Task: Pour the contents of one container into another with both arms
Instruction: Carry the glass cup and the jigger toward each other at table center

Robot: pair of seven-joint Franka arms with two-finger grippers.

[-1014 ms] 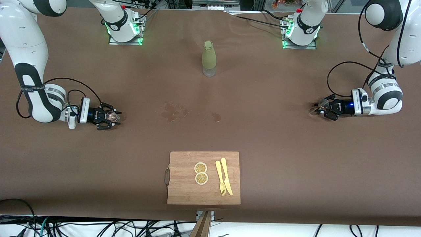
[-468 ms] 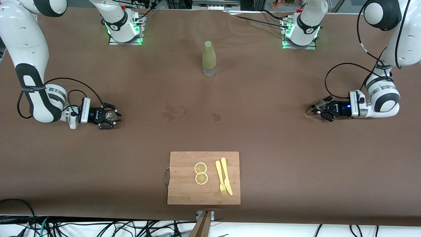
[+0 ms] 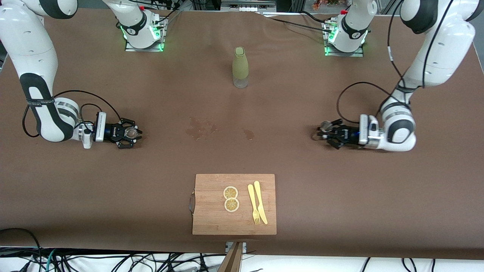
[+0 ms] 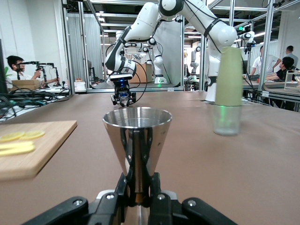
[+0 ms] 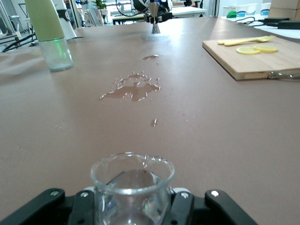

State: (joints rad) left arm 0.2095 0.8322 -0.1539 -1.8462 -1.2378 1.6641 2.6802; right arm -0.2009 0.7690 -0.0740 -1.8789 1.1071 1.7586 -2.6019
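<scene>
Front view: a steel conical jigger [image 3: 326, 125] is gripped upright by the left gripper [image 3: 324, 133] and a clear glass beaker [image 3: 131, 132] by the right gripper [image 3: 130, 133], well apart, facing each other from opposite ends of the brown table [image 3: 242, 151] across a central spill [image 3: 200, 128].

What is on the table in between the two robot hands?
Between the left end effector, holding a metal cup, and the right end effector, holding a glass cup, lie only wet spill patches, clearest in the front view.
</scene>
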